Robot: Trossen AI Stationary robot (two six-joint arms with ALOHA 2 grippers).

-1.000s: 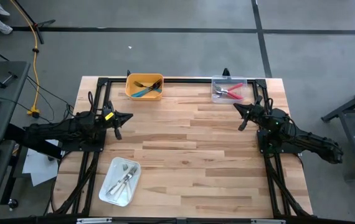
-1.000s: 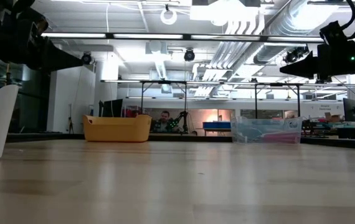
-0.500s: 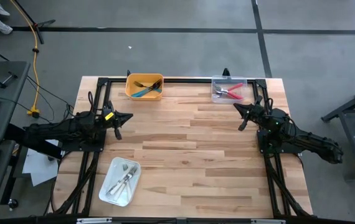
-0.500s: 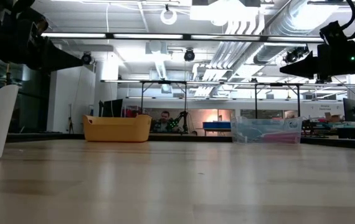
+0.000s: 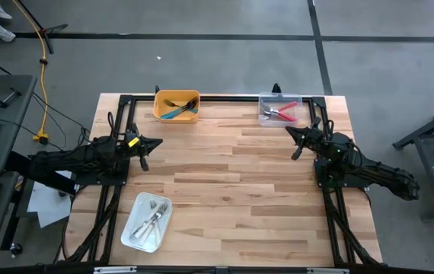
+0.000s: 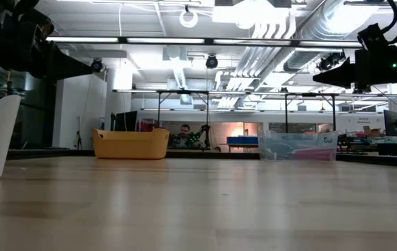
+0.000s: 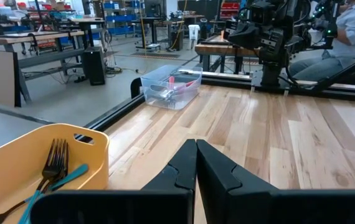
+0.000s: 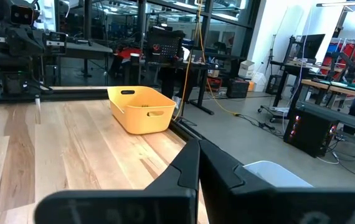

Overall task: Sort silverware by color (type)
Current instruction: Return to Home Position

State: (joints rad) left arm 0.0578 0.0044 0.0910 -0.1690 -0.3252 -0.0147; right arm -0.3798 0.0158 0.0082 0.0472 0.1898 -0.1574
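Overhead down, table-level across, wrists forward, all share yellow bin (image 6: 131, 144)

On the table (image 5: 240, 175): far-left bin (image 5: 158, 106) and far-right bin (image 5: 263, 103) along the back edge, near-left bin (image 5: 142, 204) at front. Forks (image 5: 153, 219) lie in each.

Closed right claw (image 8: 197, 146) in foreground, yellow bin (image 8: 141, 110) beyond on wooden table (image 8: 59, 149), left arm (image 8: 15, 28) far behind

We see the bench (image 5: 232, 190) as pale wood planks, smooth with a sheen. At its far edge the yellow bin (image 5: 177, 118) looks matt plastic, the clear bin (image 5: 264, 99) glossy plastic; the forks (image 7: 54, 160) have metal heads, plastic handles.
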